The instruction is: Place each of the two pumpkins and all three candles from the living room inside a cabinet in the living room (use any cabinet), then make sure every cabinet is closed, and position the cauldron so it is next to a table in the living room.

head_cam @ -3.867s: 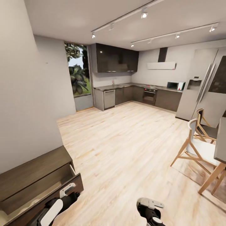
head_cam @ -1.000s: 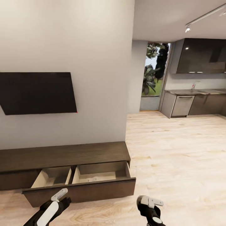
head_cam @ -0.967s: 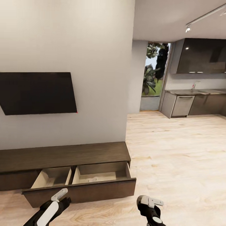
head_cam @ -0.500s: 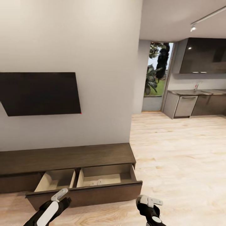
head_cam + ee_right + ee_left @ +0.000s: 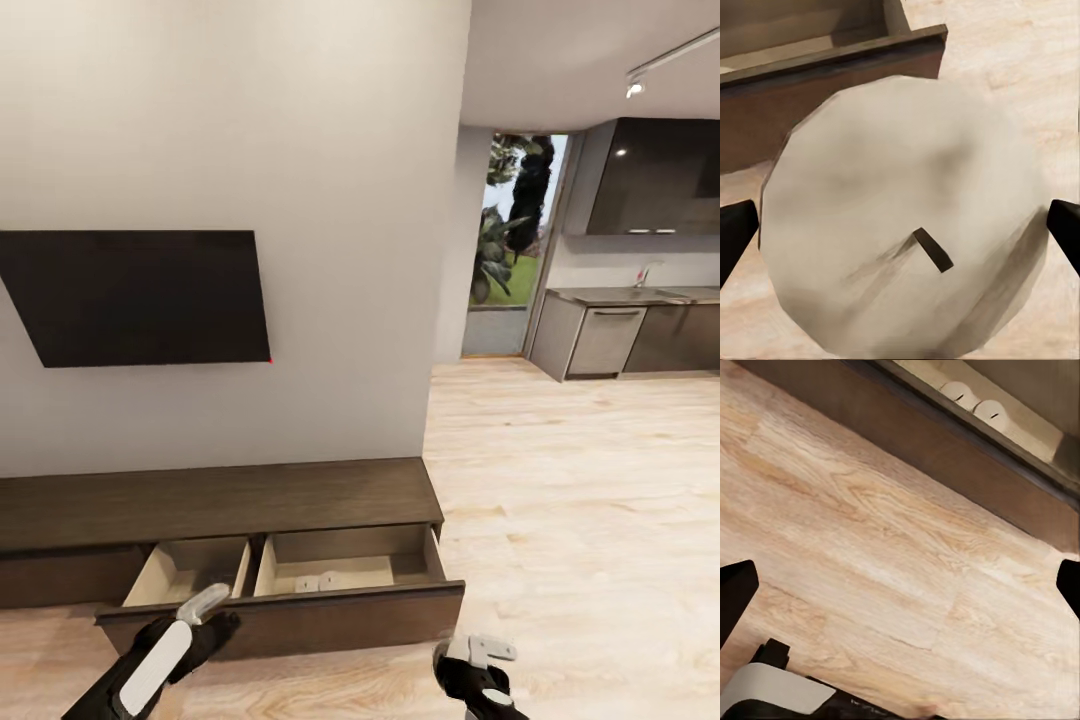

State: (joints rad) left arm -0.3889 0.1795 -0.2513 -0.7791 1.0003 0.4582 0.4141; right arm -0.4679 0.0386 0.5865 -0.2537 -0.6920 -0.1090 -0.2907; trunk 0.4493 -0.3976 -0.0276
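Note:
The long, low, dark-brown cabinet stands against the wall with its drawer pulled out. Two white candles lie in the drawer's right compartment, and the left wrist view looks down on those candles past the drawer front. My left gripper hangs open over the floor just in front of the drawer. My right gripper is low by the drawer's right corner, shut on a third cream candle with a dark wick. The pumpkins and the cauldron are out of view.
A black TV hangs on the wall above the cabinet. Light wood floor stretches to the right toward a kitchen counter and a glass door.
The camera has swung from the kitchen to face the cabinet, and in the last second the picture slid a little to the right. My left arm has come up slightly toward the drawer.

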